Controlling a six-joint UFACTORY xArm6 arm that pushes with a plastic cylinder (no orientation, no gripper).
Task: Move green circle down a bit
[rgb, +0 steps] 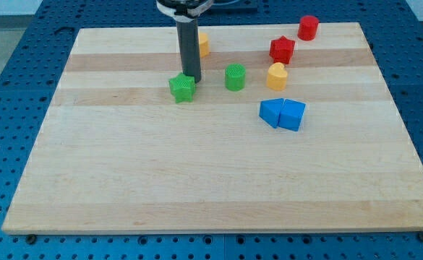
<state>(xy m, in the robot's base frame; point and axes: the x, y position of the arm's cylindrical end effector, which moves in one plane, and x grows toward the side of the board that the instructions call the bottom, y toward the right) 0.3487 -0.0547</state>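
The green circle (234, 76) is a short green cylinder standing on the wooden board (197, 180) at upper middle. My tip (191, 76) is to its left, about a block's width away, just above and touching or nearly touching the green star block (183, 88). The dark rod rises from the tip to the view's top.
A yellow block (202, 43) is partly hidden behind the rod. A red star-like block (282, 50) and a red cylinder (309, 27) sit at upper right. A yellow block (277, 75) lies right of the green circle. Two blue blocks (283, 113) touch below it.
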